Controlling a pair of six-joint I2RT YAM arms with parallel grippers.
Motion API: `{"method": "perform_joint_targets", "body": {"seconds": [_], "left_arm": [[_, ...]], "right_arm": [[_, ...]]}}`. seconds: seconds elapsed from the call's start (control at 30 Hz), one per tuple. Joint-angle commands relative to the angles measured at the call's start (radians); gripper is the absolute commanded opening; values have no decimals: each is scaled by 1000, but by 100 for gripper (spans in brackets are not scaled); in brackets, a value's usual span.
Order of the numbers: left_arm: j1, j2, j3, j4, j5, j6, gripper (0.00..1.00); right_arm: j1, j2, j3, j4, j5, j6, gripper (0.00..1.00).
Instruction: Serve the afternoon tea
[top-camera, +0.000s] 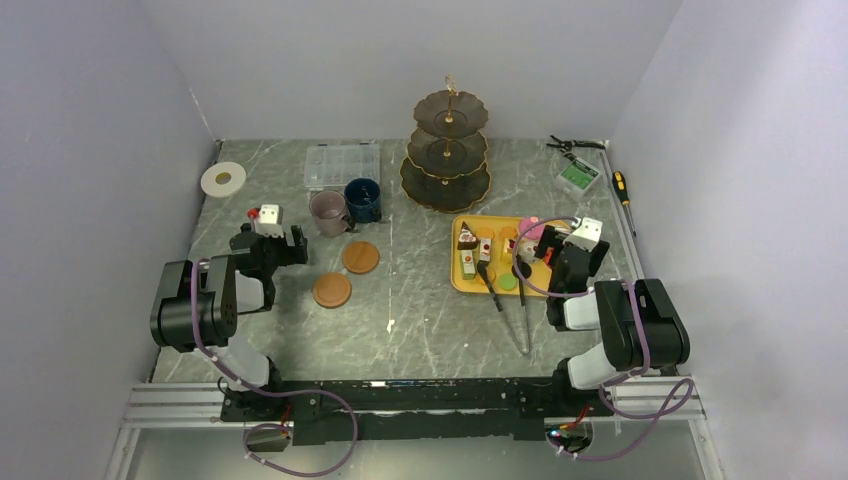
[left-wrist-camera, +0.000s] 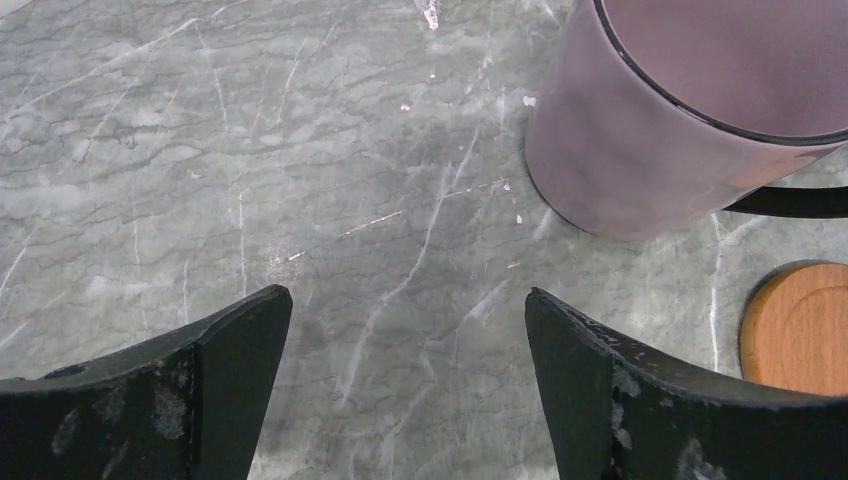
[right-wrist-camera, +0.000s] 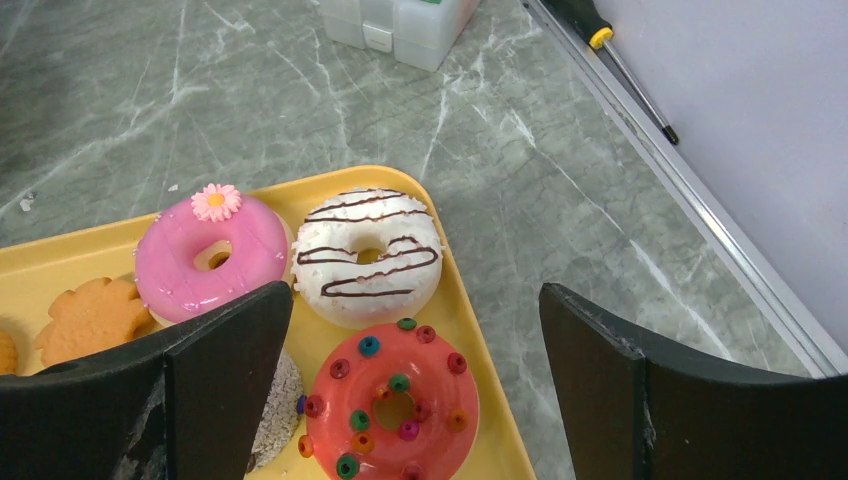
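The dark three-tier stand (top-camera: 447, 160) with gold trim stands at the back centre, its tiers bare. A yellow tray (top-camera: 462, 282) to its right front holds small cake slices (top-camera: 468, 252), macarons and donuts. In the right wrist view a pink donut (right-wrist-camera: 210, 256), a white striped donut (right-wrist-camera: 368, 255) and a coral sprinkled donut (right-wrist-camera: 392, 404) lie at the tray corner (right-wrist-camera: 430, 190). My right gripper (right-wrist-camera: 415, 385) is open above the coral donut. The mauve mug (top-camera: 327, 211) and navy mug (top-camera: 362, 199) stand together. Two brown coasters (top-camera: 360, 257) (top-camera: 332, 290) lie in front. My left gripper (left-wrist-camera: 408, 380) is open and empty, left of the mauve mug (left-wrist-camera: 680, 130).
A clear compartment box (top-camera: 341, 165) and a white tape roll (top-camera: 223, 179) lie at the back left. Tongs (top-camera: 521, 310) lie by the tray's front edge. Pliers (top-camera: 573, 145), a small green-topped box (top-camera: 578, 176) and a screwdriver (top-camera: 624, 190) lie at the back right by the wall.
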Motion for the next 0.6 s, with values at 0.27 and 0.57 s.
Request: {"method": "perform_joint_targets", "body": {"seconds": [0.27, 0.57], "left_arm": [[2, -6, 17, 34, 15, -1, 94], [7, -12, 11, 47, 37, -4, 94]], "right_arm": [[-4, -9, 23, 57, -13, 15, 100], [0, -50, 42, -12, 11, 28, 100]]}}
